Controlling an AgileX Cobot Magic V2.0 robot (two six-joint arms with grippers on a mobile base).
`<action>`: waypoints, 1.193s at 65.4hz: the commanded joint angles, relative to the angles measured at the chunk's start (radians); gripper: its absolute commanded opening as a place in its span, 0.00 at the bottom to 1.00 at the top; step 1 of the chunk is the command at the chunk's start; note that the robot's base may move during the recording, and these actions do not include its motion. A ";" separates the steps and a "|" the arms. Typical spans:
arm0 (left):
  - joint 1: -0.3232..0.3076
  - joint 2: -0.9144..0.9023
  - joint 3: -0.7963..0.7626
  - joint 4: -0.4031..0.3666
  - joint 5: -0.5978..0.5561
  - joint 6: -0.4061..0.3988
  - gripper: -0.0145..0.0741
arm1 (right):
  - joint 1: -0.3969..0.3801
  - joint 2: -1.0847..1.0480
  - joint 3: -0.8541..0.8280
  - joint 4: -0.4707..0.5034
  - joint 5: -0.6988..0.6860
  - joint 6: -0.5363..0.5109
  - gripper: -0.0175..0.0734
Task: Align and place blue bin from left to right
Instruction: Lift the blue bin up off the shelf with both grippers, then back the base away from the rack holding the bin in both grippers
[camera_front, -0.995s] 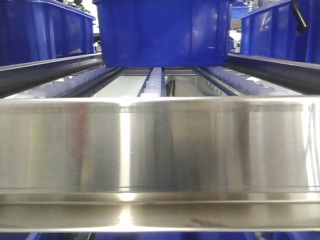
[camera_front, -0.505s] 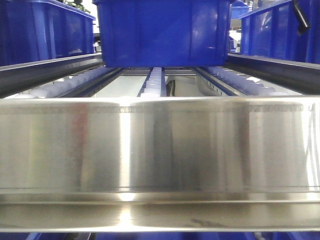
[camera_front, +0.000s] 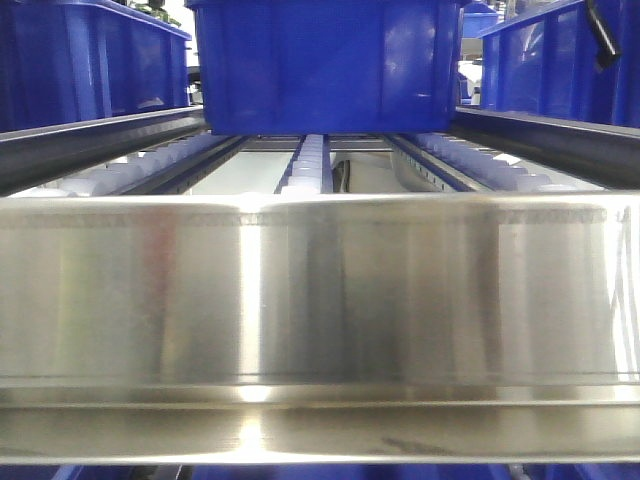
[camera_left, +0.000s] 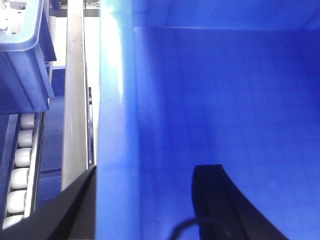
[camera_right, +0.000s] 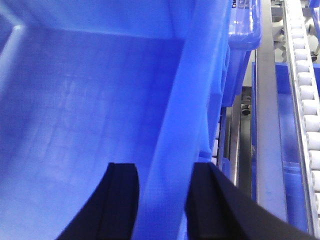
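Brushed stainless-steel panel (camera_front: 320, 300) spans the whole foreground of the front view, with a roller-conveyor rack behind it. Large rectangular bright-blue plastic bin (camera_front: 325, 65) stands in the middle lane at the far end, its flat wall facing the camera, squarely over the rollers; whether its base touches them cannot be told. Two neighbouring blue plastic bins flank it, one in the left lane (camera_front: 90, 65) and one in the right lane (camera_front: 545, 65), each beyond a dark lane rail. Three rows of pale plastic rollers (camera_front: 310, 165) run toward the panel.

Left gripper (camera_left: 150, 170): black fingers (camera_left: 210, 200) straddle the bin's left wall, one outside and one inside; contact on the inner side cannot be confirmed. Right gripper (camera_right: 162, 167): black fingers (camera_right: 122, 195) sit flush on both faces of the right wall, clamping it.
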 joint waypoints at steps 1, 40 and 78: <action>-0.025 -0.037 -0.022 -0.102 -0.069 0.041 0.04 | -0.002 -0.004 -0.013 -0.036 -0.121 0.020 0.12; -0.025 -0.037 -0.022 -0.102 -0.069 0.041 0.04 | -0.002 -0.002 -0.013 -0.036 -0.123 0.020 0.12; -0.025 -0.037 -0.022 -0.093 -0.068 0.041 0.04 | -0.002 0.002 -0.013 -0.036 -0.123 0.020 0.12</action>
